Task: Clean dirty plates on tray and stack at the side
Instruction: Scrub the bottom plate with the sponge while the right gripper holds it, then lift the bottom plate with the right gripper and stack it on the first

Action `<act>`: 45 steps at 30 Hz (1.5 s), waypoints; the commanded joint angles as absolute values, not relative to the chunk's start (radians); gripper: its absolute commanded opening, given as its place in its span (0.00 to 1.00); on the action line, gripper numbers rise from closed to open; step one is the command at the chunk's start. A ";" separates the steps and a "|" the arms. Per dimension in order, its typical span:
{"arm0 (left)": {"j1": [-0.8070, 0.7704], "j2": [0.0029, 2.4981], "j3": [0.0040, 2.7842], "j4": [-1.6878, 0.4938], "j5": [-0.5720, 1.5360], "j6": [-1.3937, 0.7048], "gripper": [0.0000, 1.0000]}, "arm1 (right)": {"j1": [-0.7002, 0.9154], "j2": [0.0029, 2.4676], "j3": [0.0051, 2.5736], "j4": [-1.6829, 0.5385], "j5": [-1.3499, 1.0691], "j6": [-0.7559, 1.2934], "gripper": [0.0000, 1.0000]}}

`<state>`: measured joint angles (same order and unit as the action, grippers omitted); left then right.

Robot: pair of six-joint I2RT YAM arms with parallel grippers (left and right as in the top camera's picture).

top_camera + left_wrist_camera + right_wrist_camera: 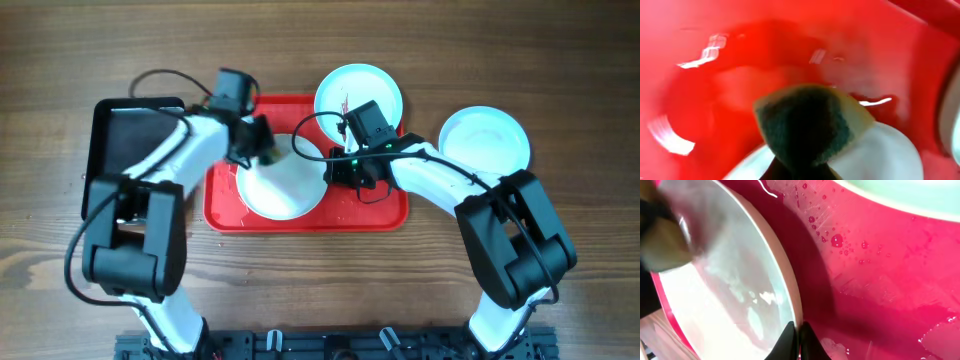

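**White plate on tray, pinched at rim, sponge at its edge**

On the tray (225,208), left of centre: white plate (283,190), wet and streaked in the right wrist view, with faint pinkish film toward its near side. Flat or slightly tipped: cannot tell.

At its right rim, right gripper (335,172), fingers (788,342) drawn close together and pinched on that rim, one above and one below the edge.

At its far left edge, sponge (268,150), yellow with a dark green scouring face, clamped in the left gripper (258,140). In the left wrist view, scouring face turned to the camera, lower part gripped between the dark fingers (777,172), plate showing beneath and to the right. Touching the plate or just above it: cannot tell, the view blurred.

Over the tray's far right corner, partly past the rim: aqua plate (358,90), red smear near its left side, just beside the right wrist. Water drops on the red floor between the two plates.

Off the tray, to the right on the table (570,60): second white plate (485,140), clean-looking, well apart from both grippers.

To the left of the tray, under the left arm: black tray (125,135).
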<state>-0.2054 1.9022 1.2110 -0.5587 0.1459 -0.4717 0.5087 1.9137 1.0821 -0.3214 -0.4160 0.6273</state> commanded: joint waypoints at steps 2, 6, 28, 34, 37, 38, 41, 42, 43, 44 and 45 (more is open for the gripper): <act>-0.132 1.906 1.480 -0.918 0.076 -0.359 0.04 | 0.507 1.926 1.073 -0.360 -0.404 0.628 0.04; -0.133 1.876 1.564 -1.069 0.078 -0.347 0.04 | 0.508 1.887 1.119 -0.457 -0.383 0.569 0.04; -0.133 1.866 1.563 -1.052 0.077 -0.322 0.04 | 0.795 1.494 1.230 -0.764 0.705 0.484 0.04; -0.133 1.866 1.563 -1.053 0.077 -0.321 0.04 | 0.995 1.494 1.233 -0.620 1.108 0.212 0.04; -0.133 1.866 1.563 -1.060 0.077 -0.321 0.04 | 1.047 1.494 1.232 -0.490 1.170 0.002 0.04; -0.133 1.866 1.563 -1.060 0.077 -0.321 0.04 | 1.055 1.494 1.232 -0.450 1.193 -0.057 0.04; -0.133 1.866 1.563 -1.060 0.077 -0.321 0.04 | 1.069 1.494 1.232 -0.296 1.288 -0.281 0.04; -0.133 1.866 1.563 -1.063 0.077 -0.321 0.04 | 1.069 1.494 1.232 -0.261 1.288 -0.344 0.04; -0.133 1.866 1.563 -1.064 0.077 -0.321 0.04 | 1.069 1.494 1.232 -0.250 1.287 -0.365 0.04; -0.133 1.866 1.563 -1.064 0.077 -0.321 0.04 | 1.069 1.494 1.232 -0.246 1.288 -0.372 0.04; -0.133 1.866 1.563 -1.064 0.077 -0.321 0.04 | 1.069 1.494 1.232 -0.246 1.288 -0.374 0.04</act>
